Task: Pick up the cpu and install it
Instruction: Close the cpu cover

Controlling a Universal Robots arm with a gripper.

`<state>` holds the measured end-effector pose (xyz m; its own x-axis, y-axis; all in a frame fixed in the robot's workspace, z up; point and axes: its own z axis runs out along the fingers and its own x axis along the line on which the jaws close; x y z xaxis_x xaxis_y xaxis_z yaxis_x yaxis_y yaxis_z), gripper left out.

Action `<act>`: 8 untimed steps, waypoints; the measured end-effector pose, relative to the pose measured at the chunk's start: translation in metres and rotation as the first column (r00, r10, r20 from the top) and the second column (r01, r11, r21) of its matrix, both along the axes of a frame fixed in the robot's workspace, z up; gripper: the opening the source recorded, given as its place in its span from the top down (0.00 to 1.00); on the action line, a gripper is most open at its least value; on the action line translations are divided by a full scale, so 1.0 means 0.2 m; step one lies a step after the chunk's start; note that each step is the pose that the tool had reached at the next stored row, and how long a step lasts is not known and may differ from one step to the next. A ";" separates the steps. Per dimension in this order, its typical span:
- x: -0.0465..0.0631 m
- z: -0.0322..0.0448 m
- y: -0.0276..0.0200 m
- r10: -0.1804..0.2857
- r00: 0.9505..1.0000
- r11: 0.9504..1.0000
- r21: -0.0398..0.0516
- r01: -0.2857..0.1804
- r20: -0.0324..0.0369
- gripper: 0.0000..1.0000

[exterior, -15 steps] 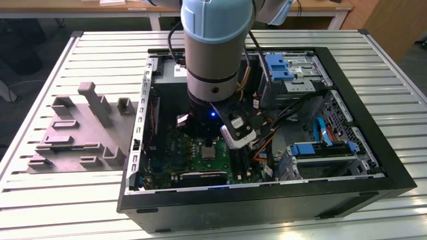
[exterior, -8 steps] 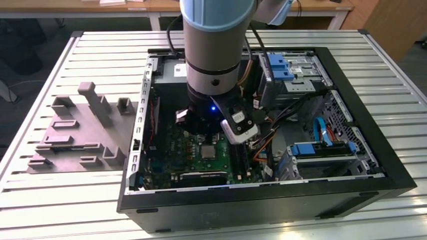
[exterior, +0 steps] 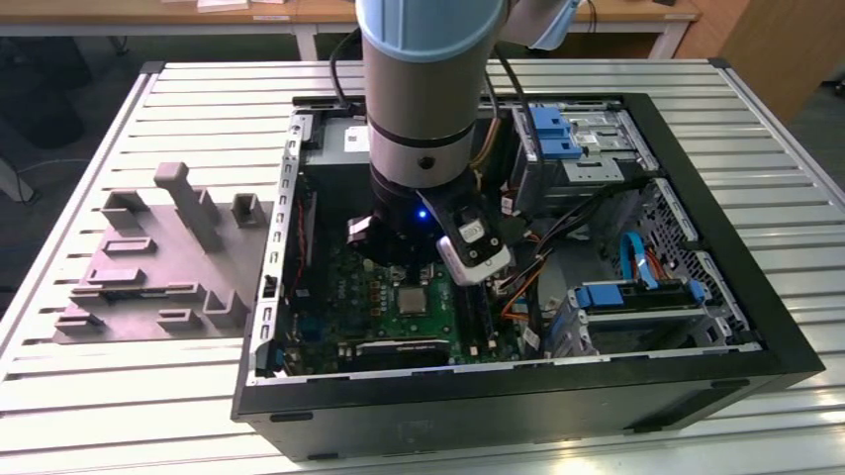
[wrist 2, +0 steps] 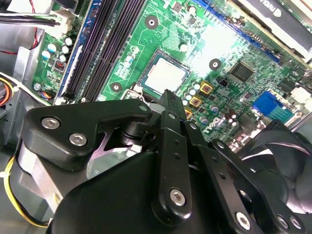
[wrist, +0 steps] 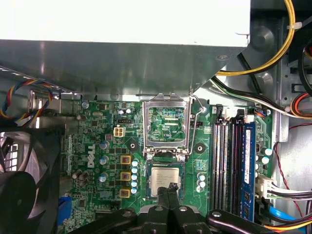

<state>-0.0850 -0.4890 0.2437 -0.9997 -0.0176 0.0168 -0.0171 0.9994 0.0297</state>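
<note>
We saw the cpu (wrist: 164, 179) already sitting flat in its socket on the motherboard (wrist: 97, 146), with the socket frame (wrist: 166, 122) flipped up and not latched. The gripper (wrist: 170, 190) hovered just above the chip's near edge, fingers pressed together, holding nothing. We judged placement done; closing the frame looked left.

Lighting's pretty uneven: the motherboard (wrist 2: 214, 44) is blown out with white glare in the second wrist view, and the metal box (wrist: 122, 24) washes out pure white in the first wrist view. Inside the case (exterior: 528, 396) it's dim and shadowy, with a small blue glow on the arm (exterior: 422, 213).
</note>
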 end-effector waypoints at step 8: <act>0.00 0.001 0.000 0.000 1.000 1.000 -0.005 0.000 0.000 0.89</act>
<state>-0.0850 -0.4890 0.2439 -0.9997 -0.0176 0.0171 -0.0171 0.9995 0.0251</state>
